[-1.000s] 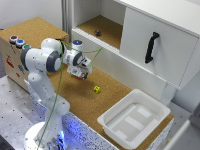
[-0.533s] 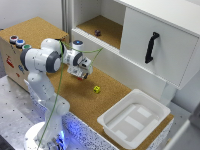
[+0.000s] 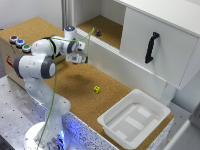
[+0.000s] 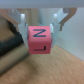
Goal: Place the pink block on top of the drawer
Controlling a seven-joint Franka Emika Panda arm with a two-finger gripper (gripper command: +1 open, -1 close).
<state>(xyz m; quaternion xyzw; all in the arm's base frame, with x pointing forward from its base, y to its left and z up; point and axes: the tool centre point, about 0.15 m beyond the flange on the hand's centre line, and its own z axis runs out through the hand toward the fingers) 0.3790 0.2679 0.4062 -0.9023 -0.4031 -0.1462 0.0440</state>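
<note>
The jaws are clamped on the pink block, one on each side. It is a pinkish-red cube with dark blue letters on its faces, held above the cork surface.

The worktop has a cork-textured brown surface. A small yellow cube lies near its middle. A white tray sits at the corner nearest the exterior view's right. The drawer stands at the far edge on the exterior view's left, and the big white cabinet runs along the rear edge.
</note>
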